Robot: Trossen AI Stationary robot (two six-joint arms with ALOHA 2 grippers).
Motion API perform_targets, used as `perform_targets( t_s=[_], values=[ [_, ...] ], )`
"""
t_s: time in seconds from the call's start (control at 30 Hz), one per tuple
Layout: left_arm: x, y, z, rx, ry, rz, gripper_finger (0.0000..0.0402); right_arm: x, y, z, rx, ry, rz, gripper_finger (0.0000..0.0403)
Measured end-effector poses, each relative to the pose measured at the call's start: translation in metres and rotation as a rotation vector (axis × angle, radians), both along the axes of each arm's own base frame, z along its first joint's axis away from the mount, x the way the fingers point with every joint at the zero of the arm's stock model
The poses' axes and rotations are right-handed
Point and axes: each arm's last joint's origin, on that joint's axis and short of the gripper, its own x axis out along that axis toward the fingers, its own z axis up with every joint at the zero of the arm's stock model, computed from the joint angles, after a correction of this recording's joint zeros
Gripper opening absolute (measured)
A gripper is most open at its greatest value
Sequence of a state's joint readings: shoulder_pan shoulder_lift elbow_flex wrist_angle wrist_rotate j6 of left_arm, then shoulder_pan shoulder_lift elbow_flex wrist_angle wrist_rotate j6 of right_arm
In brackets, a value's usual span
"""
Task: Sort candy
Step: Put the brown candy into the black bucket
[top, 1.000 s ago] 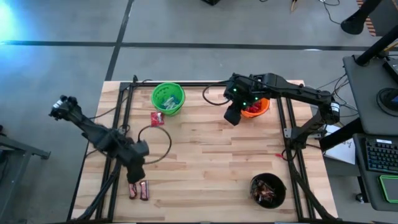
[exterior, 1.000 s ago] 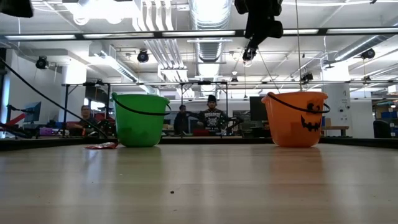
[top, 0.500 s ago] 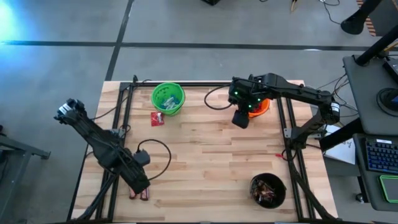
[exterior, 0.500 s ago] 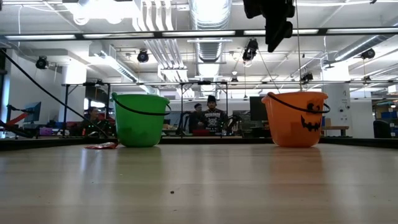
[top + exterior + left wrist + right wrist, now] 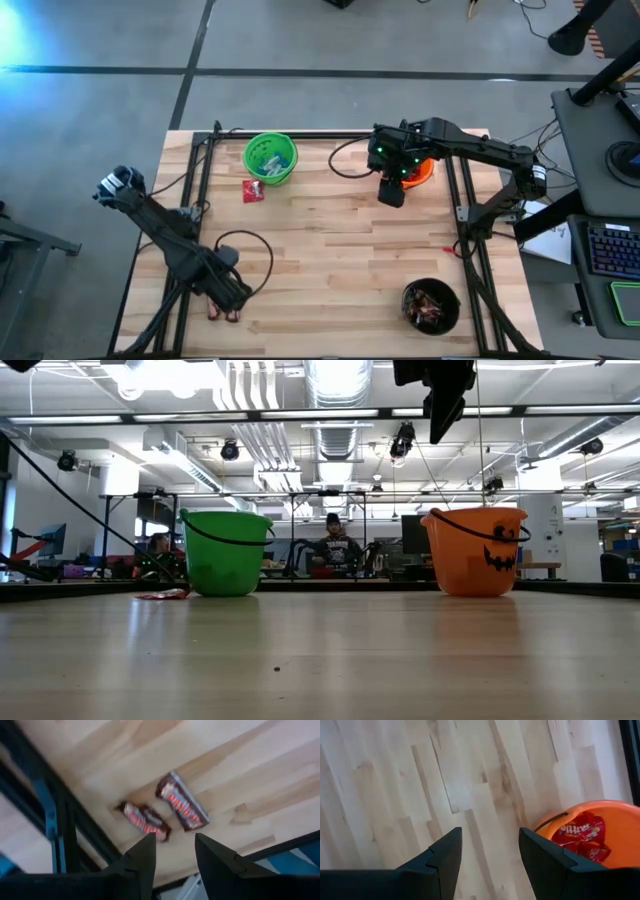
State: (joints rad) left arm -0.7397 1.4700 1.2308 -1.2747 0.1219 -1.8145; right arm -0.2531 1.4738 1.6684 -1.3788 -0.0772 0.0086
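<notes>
A wooden counter [image 5: 330, 260] seen from above, with two dark robot arms reaching over it. The left tool [image 5: 232, 296] hangs low over the counter's near left corner, right above two dark brown bars [image 5: 165, 812] that lie side by side on the wood close to the edge. Its two fingers [image 5: 142, 862] stand apart with a clear gap, and nothing is between them; the bars lie beyond the fingertips, not gripped.

The right tool [image 5: 392, 192] hovers near the far right of the counter, just beside an orange bucket [image 5: 418, 176]. Its fingers [image 5: 442, 860] are spread wide and empty over bare wood. The orange bucket holds red packets [image 5: 582, 835].

A green bucket [image 5: 270, 158] stands at the far left of the counter with light-coloured sweets inside. One flat red packet [image 5: 253, 190] lies on the wood just in front of it. A black bucket [image 5: 431, 305] sits at the near right corner, filled with dark brown bars.

From counter height, the green and orange buckets stand well apart, and people [image 5: 333, 545] sit in the room behind.
</notes>
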Motion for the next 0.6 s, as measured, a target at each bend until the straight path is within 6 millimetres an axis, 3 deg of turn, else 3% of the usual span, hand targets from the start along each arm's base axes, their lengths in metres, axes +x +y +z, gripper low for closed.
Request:
perform_targets(
  t_s=[0.13, 0.3, 0.6],
  values=[
    [-0.001, -0.006, -0.003, -0.016, 0.033, 0.103, 0.0135, 0.0, 0.0, 0.0, -0.002, 0.0, 0.008, 0.0185],
    [0.012, -0.021, -0.012, -0.047, -0.054, 0.204, 0.0155, 0.0, 0.0, 0.0, -0.007, 0.001, 0.022, 0.0185],
    [0.03, -0.046, -0.053, 0.0, -0.014, 0.211, 0.0162, -0.001, 0.0, 0.0, -0.006, 0.009, 0.026, 0.0185]
  ],
)
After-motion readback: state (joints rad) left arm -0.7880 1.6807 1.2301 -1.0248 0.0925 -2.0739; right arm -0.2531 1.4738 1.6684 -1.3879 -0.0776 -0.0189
